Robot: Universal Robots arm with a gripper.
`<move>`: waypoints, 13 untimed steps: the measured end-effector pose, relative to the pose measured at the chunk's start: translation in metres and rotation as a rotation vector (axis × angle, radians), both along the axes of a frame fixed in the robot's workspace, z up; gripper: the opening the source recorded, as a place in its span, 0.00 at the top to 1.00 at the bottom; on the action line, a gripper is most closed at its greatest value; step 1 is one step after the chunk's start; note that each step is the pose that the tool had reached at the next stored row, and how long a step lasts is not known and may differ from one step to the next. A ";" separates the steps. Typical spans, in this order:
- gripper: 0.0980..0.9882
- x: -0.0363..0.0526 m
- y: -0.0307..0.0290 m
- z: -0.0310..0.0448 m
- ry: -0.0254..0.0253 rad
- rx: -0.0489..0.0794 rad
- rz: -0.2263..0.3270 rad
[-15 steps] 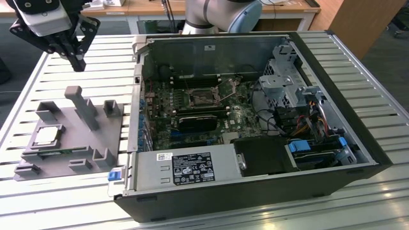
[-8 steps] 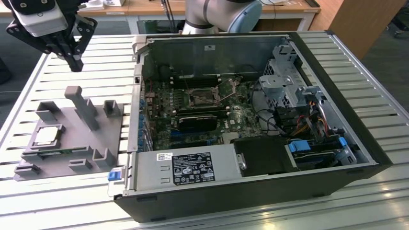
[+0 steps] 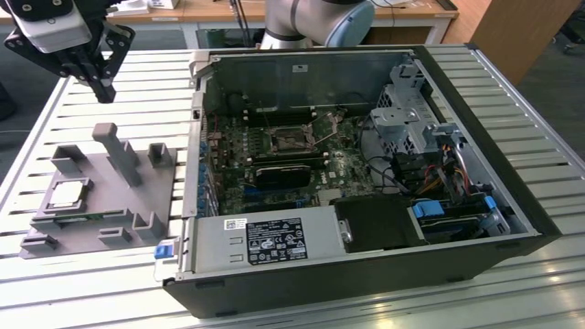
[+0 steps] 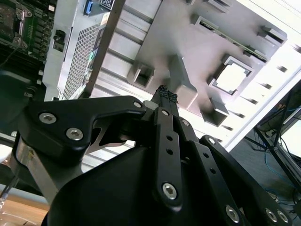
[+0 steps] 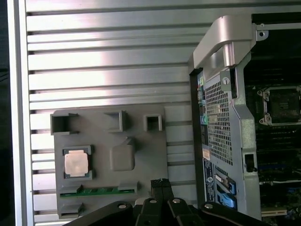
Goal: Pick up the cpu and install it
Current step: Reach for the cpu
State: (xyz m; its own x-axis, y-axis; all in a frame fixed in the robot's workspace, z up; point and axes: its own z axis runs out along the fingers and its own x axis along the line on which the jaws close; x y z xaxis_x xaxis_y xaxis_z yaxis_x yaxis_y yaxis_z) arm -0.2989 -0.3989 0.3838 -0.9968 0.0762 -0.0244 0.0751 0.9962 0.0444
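Fingers (image 3: 103,88) pressed together, gripping nothing, hanging over the slatted surface (image 3: 137,89) in the exterior view's upper left. I see the cpu (image 3: 68,194) lying flat in the grey tray (image 3: 137,199) at lower left, well apart from them, beside the open computer case (image 3: 366,274).

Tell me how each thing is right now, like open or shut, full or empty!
Chip: lying flat in its tray pocket, not held.
Gripper: shut, holding nothing, up in the air.
Tray: holding the chip.
Computer case: lying on its side, open.
Socket: no silver chip in it.
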 end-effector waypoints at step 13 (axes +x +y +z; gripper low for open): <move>0.99 -0.0066 0.0000 -0.0004 0.0001 0.000 0.000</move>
State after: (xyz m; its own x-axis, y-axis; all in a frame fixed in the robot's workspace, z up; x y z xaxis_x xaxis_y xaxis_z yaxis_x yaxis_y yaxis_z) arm -0.3055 -0.3989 0.3834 -0.9968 0.0762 -0.0244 0.0751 0.9962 0.0443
